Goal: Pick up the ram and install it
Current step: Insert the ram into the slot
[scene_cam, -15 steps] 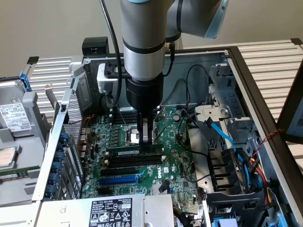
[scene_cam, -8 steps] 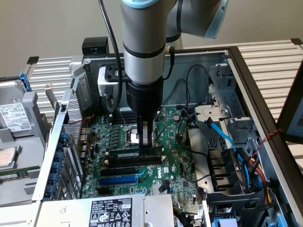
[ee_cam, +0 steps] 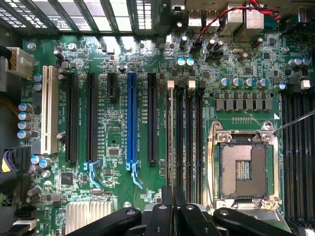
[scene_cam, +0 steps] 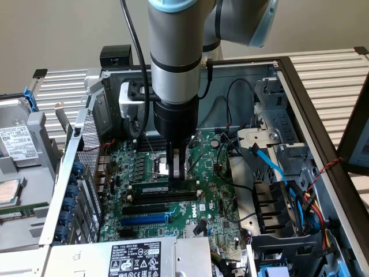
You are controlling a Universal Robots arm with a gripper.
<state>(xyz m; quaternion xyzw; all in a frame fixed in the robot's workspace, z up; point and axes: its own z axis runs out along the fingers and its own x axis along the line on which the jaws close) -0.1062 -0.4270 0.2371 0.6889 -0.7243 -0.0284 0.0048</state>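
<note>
The ram (scene_cam: pixel 155 188) is a long green stick with black chips and a small white label. It stands on edge in a memory slot of the motherboard (scene_cam: pixel 216 199), between the processor socket and the expansion slots. My gripper (scene_cam: pixel 179 172) reaches straight down onto the stick's top edge, right of its middle, with the fingers close together on it. In the wrist view the ram (ee_cam: pixel 170 137) shows edge-on as a thin line running away from the gripper (ee_cam: pixel 172 204), in the memory slot nearest the black and blue expansion slots.
Three empty black memory slots (ee_cam: pixel 188 142) lie between the ram and the open processor socket (ee_cam: pixel 243 167). The blue expansion slot (ee_cam: pixel 131 118) and a white slot (ee_cam: pixel 47 108) lie on its other side. A drive cage with blue cables (scene_cam: pixel 277 196) crowds the exterior view's right.
</note>
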